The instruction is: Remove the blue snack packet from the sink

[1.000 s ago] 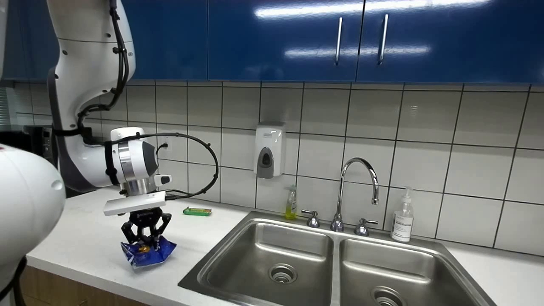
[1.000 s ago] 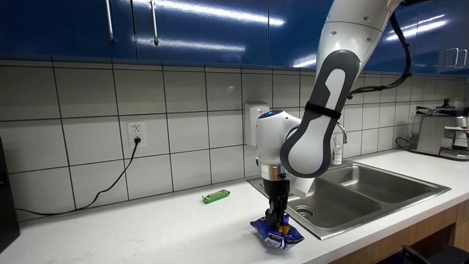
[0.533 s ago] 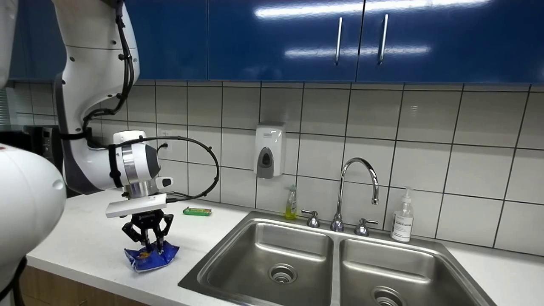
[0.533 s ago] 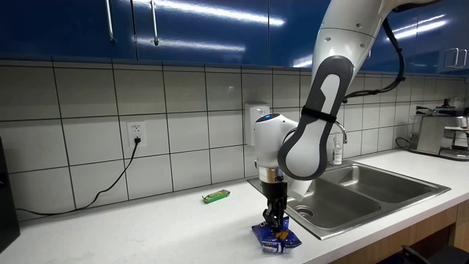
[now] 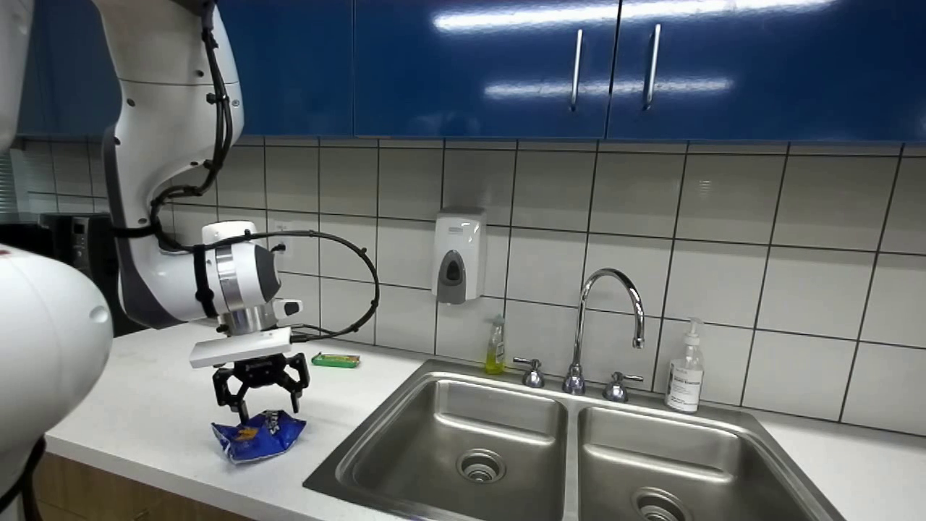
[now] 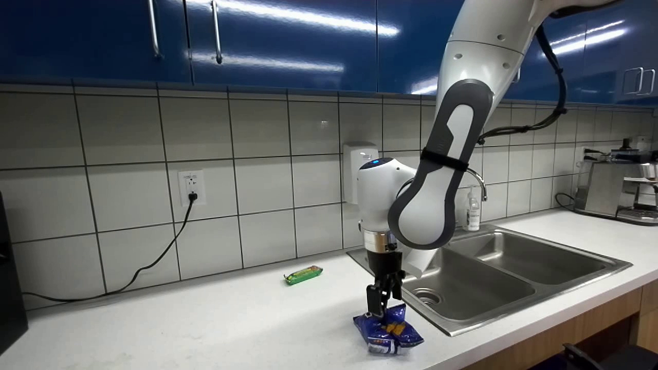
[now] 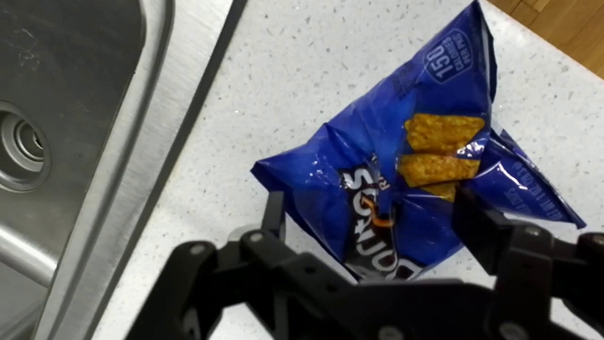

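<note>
The blue snack packet (image 5: 259, 441), crumpled and shiny with white lettering and pictured chips, rests on the white counter in both exterior views, beside the sink (image 5: 571, 456) and outside its bowls. In the wrist view the packet (image 7: 377, 137) fills the middle, apart from the sink's steel rim (image 7: 170, 99) on the left. My gripper (image 5: 270, 414) is directly above it, pointing down. Its jaws stand wide apart, open, with the packet's top below and between the fingertips in the wrist view. Whether a fingertip still brushes the foil I cannot tell.
A small green wrapper (image 5: 336, 360) lies farther back on the counter. Behind the sink stand the gooseneck faucet (image 5: 611, 275), a yellow soap bottle (image 5: 495, 351) and a white pump bottle (image 5: 685, 376). The counter's front edge is close to the packet.
The packet came down slightly and settled on the counter while the gripper held it. The jaws then spread apart and let it go; the packet has stayed put over the last half second.
</note>
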### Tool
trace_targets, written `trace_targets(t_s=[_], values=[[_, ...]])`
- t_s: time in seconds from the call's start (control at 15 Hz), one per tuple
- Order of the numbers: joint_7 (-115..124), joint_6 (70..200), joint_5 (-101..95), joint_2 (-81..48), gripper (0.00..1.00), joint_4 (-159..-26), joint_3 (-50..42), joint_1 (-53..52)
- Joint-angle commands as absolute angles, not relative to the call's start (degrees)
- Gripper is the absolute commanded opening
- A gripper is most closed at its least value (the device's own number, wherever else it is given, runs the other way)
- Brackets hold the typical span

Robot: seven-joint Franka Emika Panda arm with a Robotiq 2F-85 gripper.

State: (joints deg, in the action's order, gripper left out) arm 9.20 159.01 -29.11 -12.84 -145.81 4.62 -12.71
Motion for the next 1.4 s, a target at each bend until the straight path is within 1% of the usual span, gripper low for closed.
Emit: trace_targets(t_s=[0.0,0.67,1.33], values=[[9.5,158.0,-28.9,-11.5,1.0,-145.9,4.4,-12.7],[6.7,155.9,-22.8,-7.6,1.0,-146.5,3.4,-11.0],[7.5,147.7,-18.6,-0.3,1.0,-148.5,2.6,-8.0]])
